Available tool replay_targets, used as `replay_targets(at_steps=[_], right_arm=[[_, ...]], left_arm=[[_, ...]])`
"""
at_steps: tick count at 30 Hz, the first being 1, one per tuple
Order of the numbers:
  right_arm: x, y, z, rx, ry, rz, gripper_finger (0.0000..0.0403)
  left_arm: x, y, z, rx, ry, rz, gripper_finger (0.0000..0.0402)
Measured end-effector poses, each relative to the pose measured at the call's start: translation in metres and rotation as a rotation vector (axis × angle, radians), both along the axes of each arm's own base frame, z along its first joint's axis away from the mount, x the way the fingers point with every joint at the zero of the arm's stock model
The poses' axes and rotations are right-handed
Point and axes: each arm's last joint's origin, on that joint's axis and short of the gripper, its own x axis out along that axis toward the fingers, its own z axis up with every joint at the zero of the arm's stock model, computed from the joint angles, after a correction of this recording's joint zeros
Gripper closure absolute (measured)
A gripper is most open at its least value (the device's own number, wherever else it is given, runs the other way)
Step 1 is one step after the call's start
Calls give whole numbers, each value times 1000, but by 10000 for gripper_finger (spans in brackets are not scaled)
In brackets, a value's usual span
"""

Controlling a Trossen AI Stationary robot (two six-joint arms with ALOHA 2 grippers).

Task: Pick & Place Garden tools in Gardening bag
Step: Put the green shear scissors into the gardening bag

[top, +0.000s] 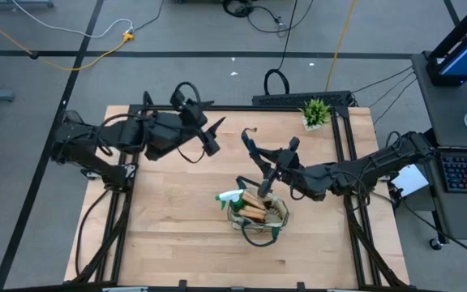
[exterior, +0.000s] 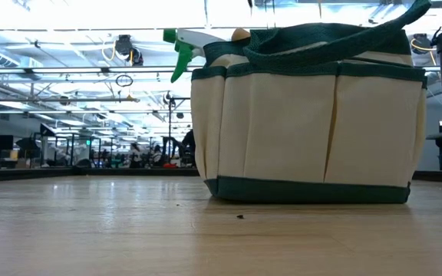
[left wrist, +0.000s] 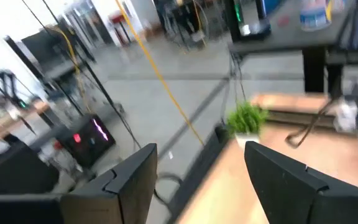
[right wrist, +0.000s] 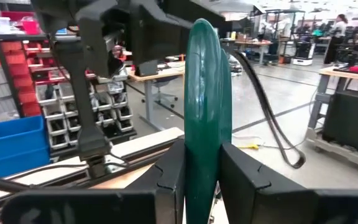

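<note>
You are looking at a bag [top: 259,216] sitting near the middle of the table [top: 169,243], with the spray bottle [top: 230,197] poking out of its left end and wooden handles [top: 254,208] lying across its mouth. Your right gripper [right wrist: 202,168] is hanging just above and behind the bag, and its jaws are pinching the dark green handle [right wrist: 202,106] of a tool with a cord loop, which is standing straight up between them in the right wrist view. Your left gripper [top: 212,138] is raised well apart from the bag a little left of the table's middle, toward the back, its jaws standing moderately wide and holding nothing. No tool is lying loose on the table; the only other thing there is the plant [top: 315,112] at the far right corner, which is not yours to pack. The packing is looking close to done, so the step in hand is probably putting the green-handled tool into the bag. Lower the tool gently into the bag, since the bag is standing flat on its base in the low view and a sideways push could tip it and spill the bottle. Avoid bringing the left arm across the right one.
</note>
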Motion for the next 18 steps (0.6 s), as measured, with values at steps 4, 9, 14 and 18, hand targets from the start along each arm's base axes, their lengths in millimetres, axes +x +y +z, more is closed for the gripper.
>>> replay_targets(at_steps=[4,9,14,18], right_arm=[[-3,10,-1,-2,6,31,340],[-10,27,-1,-2,6,96,340],[-18,47,-1,35,-10,164,340],[-26,62,-3,64,-12,221,340]], left_arm=[[-16,2,-6,-106,56,-16,153],[-33,2,-13,-250,120,-57,153],[-38,-8,-19,-327,178,-137,153],[-36,-19,-27,-350,202,-203,153]])
